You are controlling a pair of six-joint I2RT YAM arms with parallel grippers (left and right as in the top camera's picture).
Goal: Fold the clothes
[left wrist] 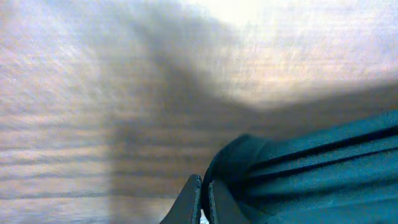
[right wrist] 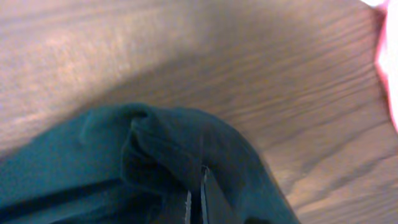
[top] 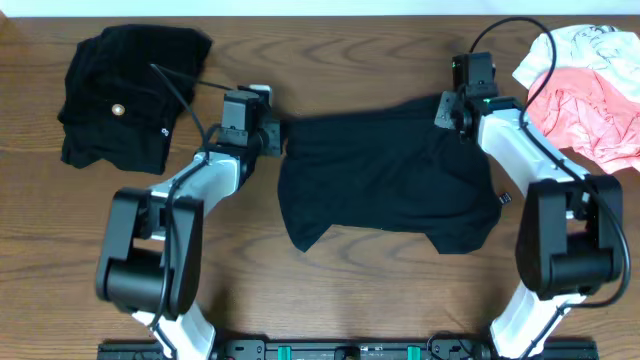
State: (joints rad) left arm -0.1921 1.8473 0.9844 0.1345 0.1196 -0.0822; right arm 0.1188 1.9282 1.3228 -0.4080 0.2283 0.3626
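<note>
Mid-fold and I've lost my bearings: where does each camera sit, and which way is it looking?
Overhead: above the table, looking straight down on the dark teal shirt, both arms, the black pile and pink-white pile.
Left wrist: on the left gripper, low, looking along its shut jaws at shirt edge and table.
Right wrist: on the right gripper, same low view; pink-white pile far right.
Shared: both wrist views show the shirt pinched.

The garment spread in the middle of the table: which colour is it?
The shirt is plain dark teal, without any pattern. The wrist views show it best.
</note>
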